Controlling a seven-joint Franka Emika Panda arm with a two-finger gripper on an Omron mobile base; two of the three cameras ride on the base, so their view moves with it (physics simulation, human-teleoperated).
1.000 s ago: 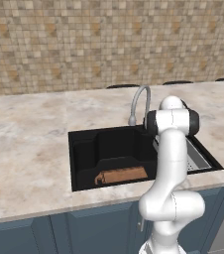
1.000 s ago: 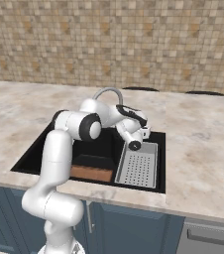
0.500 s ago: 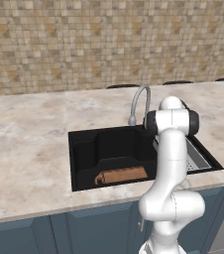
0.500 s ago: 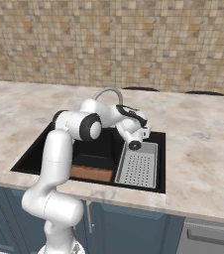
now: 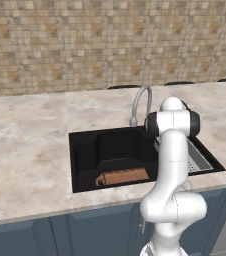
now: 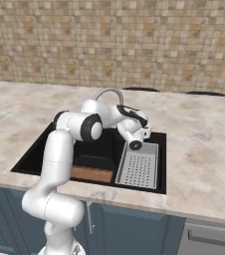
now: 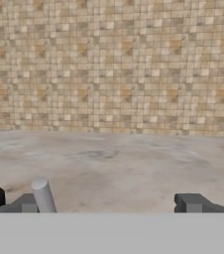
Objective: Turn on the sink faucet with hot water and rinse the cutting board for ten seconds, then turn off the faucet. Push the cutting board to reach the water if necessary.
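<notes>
In the left base view, my white arm (image 5: 172, 165) rises in front of the sink (image 5: 85, 155), a black basin set into the marble counter (image 5: 30, 145). The cutting board (image 5: 122, 177) lies flat on the bottom of the sink, near its front wall. The sink faucet (image 5: 141, 104) stands behind the basin, its arched spout curving over toward the basin's back edge. A grey perforated tray (image 5: 197, 159) sits at the right end of the basin, partly hidden by my arm. In the right base view, my arm bends over the sink (image 6: 35, 157), and my gripper (image 6: 145, 132) is just beside the base of the sink faucet (image 6: 108, 92), above the far end of the tray (image 6: 139, 169). The cutting board (image 6: 92, 174) shows as a brown strip at the front of the basin. In the hand view, my fingertips (image 7: 191, 202) stand wide apart, so the gripper (image 7: 109, 203) is open. A small grey lever (image 7: 43, 195) rises beside my one fingertip, and beyond lies the counter (image 7: 119, 163) and the tiled wall (image 7: 114, 64).
</notes>
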